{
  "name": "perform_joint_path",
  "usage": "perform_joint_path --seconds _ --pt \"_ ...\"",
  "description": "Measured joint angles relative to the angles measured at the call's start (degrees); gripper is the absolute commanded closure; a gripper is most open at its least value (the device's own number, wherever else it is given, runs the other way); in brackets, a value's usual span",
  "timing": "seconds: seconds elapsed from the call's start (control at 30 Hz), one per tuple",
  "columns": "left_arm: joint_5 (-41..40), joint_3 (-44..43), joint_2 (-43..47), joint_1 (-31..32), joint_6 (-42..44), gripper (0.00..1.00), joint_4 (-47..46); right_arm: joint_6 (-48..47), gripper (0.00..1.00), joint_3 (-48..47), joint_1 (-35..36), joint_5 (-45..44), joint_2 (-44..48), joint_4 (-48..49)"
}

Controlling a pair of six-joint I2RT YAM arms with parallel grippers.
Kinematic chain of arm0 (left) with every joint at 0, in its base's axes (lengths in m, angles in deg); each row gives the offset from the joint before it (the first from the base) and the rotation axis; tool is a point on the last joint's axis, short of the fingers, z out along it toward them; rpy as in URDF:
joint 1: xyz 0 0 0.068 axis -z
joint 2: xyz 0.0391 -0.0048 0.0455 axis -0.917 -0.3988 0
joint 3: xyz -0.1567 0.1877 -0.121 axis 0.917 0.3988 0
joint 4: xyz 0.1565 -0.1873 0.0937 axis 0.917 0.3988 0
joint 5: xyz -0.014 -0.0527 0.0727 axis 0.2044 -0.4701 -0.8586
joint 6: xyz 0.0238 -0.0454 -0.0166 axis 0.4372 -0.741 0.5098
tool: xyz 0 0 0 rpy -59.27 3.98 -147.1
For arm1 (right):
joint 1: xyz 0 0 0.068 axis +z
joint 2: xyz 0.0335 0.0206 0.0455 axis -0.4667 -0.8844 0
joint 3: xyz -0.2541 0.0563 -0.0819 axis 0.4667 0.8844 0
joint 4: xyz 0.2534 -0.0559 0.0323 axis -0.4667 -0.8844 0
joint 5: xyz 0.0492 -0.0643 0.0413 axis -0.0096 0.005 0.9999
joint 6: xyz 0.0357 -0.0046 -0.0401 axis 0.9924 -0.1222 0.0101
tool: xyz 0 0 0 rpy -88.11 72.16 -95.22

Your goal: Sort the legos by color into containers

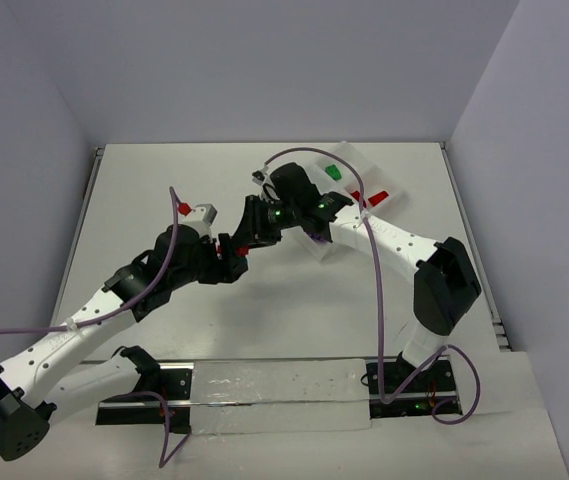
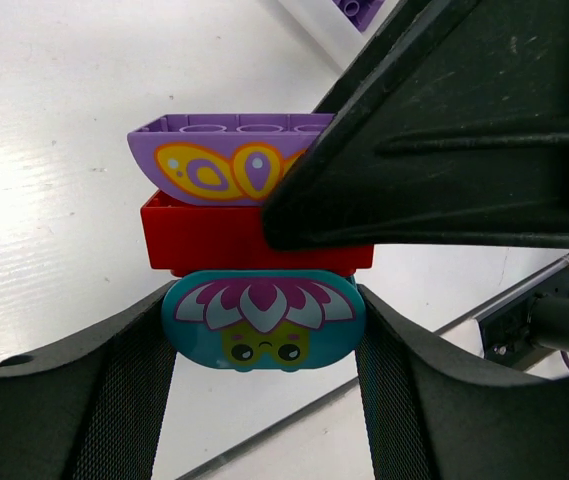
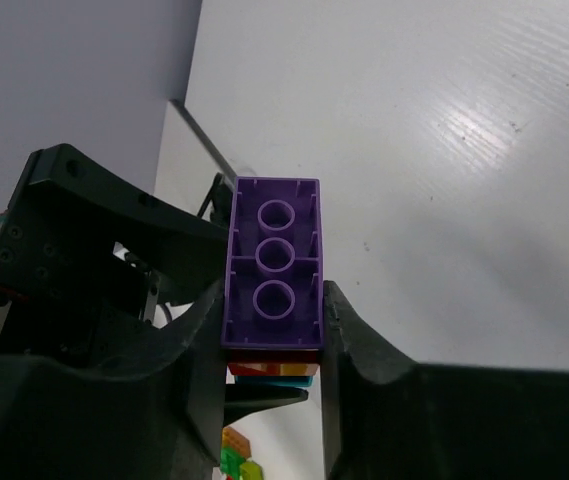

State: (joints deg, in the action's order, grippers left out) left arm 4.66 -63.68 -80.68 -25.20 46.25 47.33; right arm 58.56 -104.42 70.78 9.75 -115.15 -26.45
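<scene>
A stacked clump of legos hangs above the table between both grippers. It is a purple brick [image 2: 224, 160] with a butterfly print, a red brick [image 2: 204, 235] under it and a teal brick [image 2: 264, 320] with a flower face. My left gripper [image 2: 262, 312] is shut on the teal brick. My right gripper [image 3: 274, 300] is shut on the purple brick [image 3: 274, 255], and one of its fingers [image 2: 444, 150] crosses the left wrist view. In the top view the two grippers [image 1: 232, 248] [image 1: 256, 220] meet at mid-table. The clear tray of containers [image 1: 366, 163] lies at the back right.
The tray holds a green brick [image 1: 334, 172], a red brick [image 1: 379, 197] and a purple brick [image 2: 359, 10]. A small red piece [image 1: 182, 208] and a pale block [image 1: 200, 212] are fixed to my left wrist. Green and orange bricks [image 3: 234, 462] show low in the right wrist view.
</scene>
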Motion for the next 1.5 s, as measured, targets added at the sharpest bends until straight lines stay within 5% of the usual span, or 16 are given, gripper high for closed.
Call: perform_joint_path --seconds 0.03,0.17,0.2,0.27,0.3,0.33,0.37,0.63,0.97,1.5 --pt "-0.1 0.0 0.1 0.0 0.0 1.00 0.2 0.2 1.00 0.0 0.0 0.5 -0.1 0.4" --pt "-0.5 0.1 0.4 0.0 0.0 1.00 0.3 0.7 1.00 0.3 0.0 1.4 -0.2 1.9" --pt "-0.6 0.1 0.6 0.0 0.0 0.94 0.4 0.8 1.00 0.6 0.0 1.5 -0.2 2.4" --pt "-0.9 0.1 0.7 0.0 0.0 0.69 0.5 1.2 1.00 0.9 0.0 1.8 -0.2 3.2" --pt "-1.1 0.1 0.8 0.0 0.0 0.31 0.6 1.4 1.00 1.2 0.0 1.8 -0.2 3.7" --pt "-1.2 0.1 0.8 0.0 0.0 0.05 0.6 1.5 1.00 1.4 0.0 1.8 -0.1 4.0" --pt "-1.3 0.1 0.8 0.0 -0.1 0.01 0.6 1.7 1.00 1.6 0.0 1.8 0.0 4.4" --pt "-1.6 -0.2 1.1 0.0 -0.7 0.01 1.0 2.8 1.00 6.9 -2.2 1.3 5.4 7.0" --pt "1.6 -2.0 10.3 -0.7 -1.5 0.02 0.3 -1.2 1.00 15.8 -15.8 2.9 16.0 7.5" --pt "37.5 10.5 1.9 -15.4 -17.3 0.07 -35.0 -6.5 1.00 18.7 -16.5 9.9 23.1 6.3"
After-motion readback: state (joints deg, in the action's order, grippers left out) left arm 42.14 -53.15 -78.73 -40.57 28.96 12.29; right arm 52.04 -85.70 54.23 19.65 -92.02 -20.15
